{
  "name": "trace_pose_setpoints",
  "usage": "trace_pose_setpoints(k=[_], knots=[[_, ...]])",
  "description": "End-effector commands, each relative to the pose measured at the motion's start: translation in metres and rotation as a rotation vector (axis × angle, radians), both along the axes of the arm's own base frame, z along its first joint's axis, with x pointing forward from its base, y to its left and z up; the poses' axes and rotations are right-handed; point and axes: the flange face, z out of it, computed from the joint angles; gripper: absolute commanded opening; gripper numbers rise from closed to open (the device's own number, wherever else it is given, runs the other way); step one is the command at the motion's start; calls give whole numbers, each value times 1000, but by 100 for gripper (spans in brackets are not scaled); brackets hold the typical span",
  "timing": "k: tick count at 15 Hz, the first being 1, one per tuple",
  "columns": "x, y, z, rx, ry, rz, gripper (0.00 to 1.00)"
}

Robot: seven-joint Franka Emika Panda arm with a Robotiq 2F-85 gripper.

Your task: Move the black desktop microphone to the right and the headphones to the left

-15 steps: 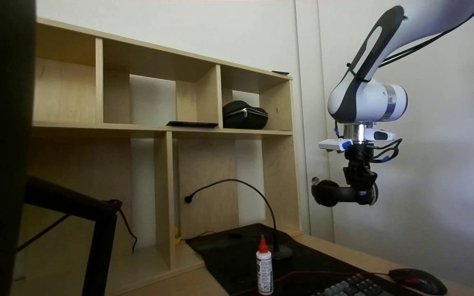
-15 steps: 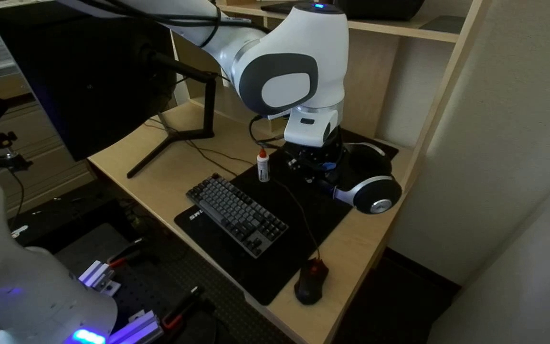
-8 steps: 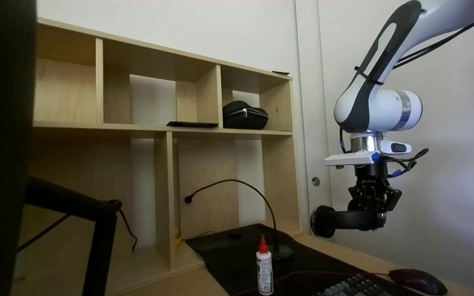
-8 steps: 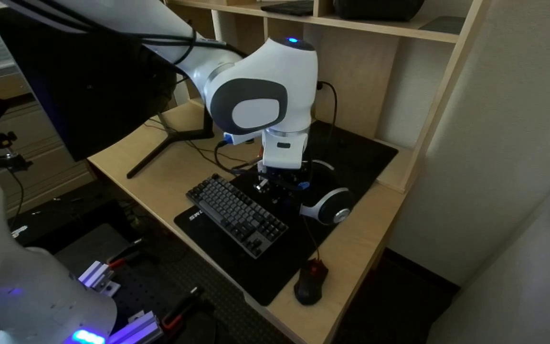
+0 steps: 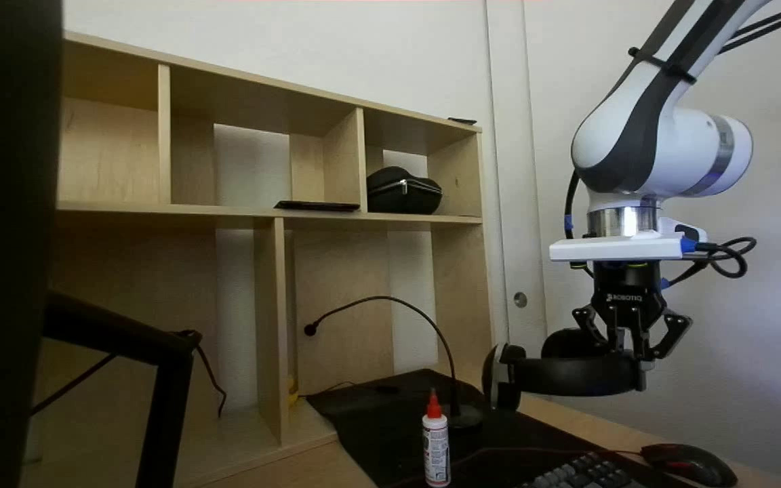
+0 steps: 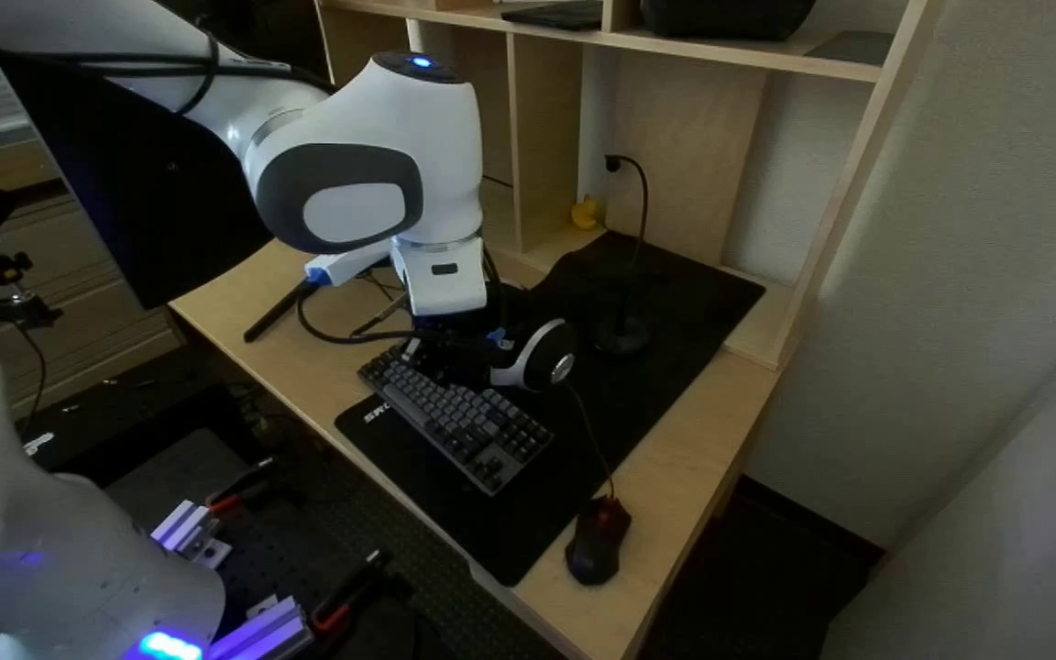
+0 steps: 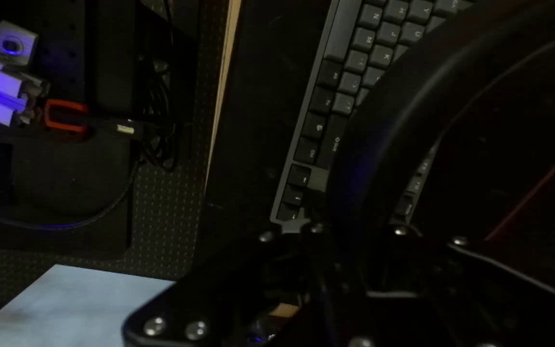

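Between the two fingers [image 5: 673, 334] of the black Robotiq gripper [image 5: 631, 352]: the headband of small black over-ear headphones [image 5: 567, 377] with pale-rimmed round earcups. Fingers drawn in on the band from both sides and holding it; exact gap at the tips cannot be read, as the band fills it. Wrist view agrees: the band, dark and a little blurred, rises out of the tips. Headphones held above the pale wooden desk [image 6: 693, 458], band roughly level, earcups reaching out to one side of the fingers.

Below the fingers: a grey rectangular keyboard [image 6: 468, 417] with dark keys, partly hidden by the gripper. It lies on a thin black mat [image 6: 684, 293].

Lower than the fingers and on the earcup side, in an exterior view: a white bottle [image 5: 436, 451] with a pointed red cap, upright on the mat.

Same side, past the earcups: a black desktop microphone [image 6: 645, 202] with a long, thin, curved gooseneck stem and small dark head. Stands upright on its round base on the mat, apart from the headphones in both exterior views.

Well away from the fingers, off the mat on bare wood: a black mouse [image 6: 598, 541] with red accents.

Farthest from the fingers: a pale wooden shelf unit [image 5: 269, 318], black zippered case [image 5: 404, 191] in an upper compartment.
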Motion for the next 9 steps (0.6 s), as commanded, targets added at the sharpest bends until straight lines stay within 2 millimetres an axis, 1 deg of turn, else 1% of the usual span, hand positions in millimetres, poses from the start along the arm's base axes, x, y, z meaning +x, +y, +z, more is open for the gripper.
trace_pose_setpoints(k=[1, 2, 4, 6, 7, 8, 9], knots=[[-1, 1, 2, 1, -4, 8, 5], [5, 17, -4, 10, 10, 60, 5], [12, 60, -11, 36, 28, 192, 5], [22, 114, -18, 69, 39, 288, 5], [21, 137, -17, 89, 43, 339, 5], [24, 163, -20, 107, 48, 391, 5], [26, 184, -22, 122, 48, 443, 5]])
